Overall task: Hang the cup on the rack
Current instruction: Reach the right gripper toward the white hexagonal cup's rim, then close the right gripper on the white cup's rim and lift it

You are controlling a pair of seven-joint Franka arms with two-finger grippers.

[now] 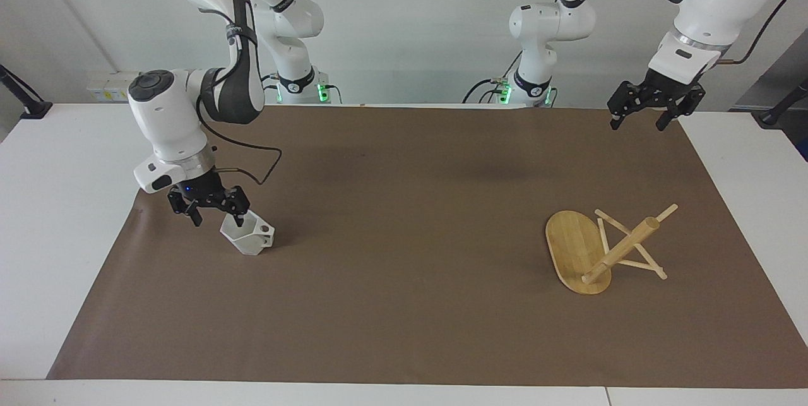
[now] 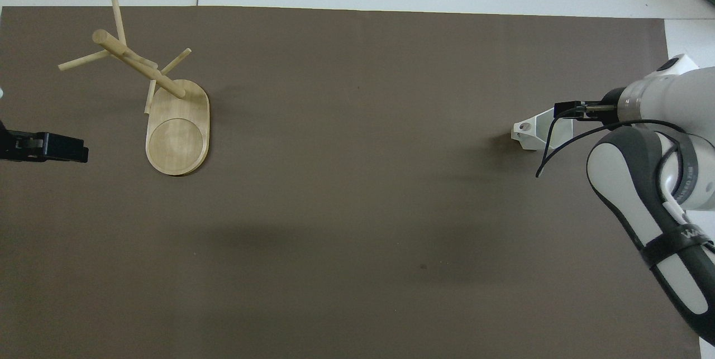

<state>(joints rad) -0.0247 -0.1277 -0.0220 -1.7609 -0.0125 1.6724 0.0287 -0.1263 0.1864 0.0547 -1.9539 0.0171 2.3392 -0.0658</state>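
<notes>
The white faceted cup (image 1: 250,237) stands upright on the brown mat toward the right arm's end, its pierced handle (image 1: 267,230) pointing toward the middle of the table. My right gripper (image 1: 216,218) is open and low at the cup's rim, with one finger at the cup's mouth. In the overhead view the gripper (image 2: 567,110) covers part of the cup (image 2: 532,131). The bamboo rack (image 1: 600,248) stands upright toward the left arm's end, its post pointing up; it also shows in the overhead view (image 2: 177,134). My left gripper (image 1: 650,114) is open and empty, waiting in the air.
The brown mat (image 1: 404,305) covers most of the white table (image 1: 57,204). The rack's thin pegs (image 1: 631,261) stick out from the post over the mat. The left gripper (image 2: 47,147) sits at the mat's edge in the overhead view.
</notes>
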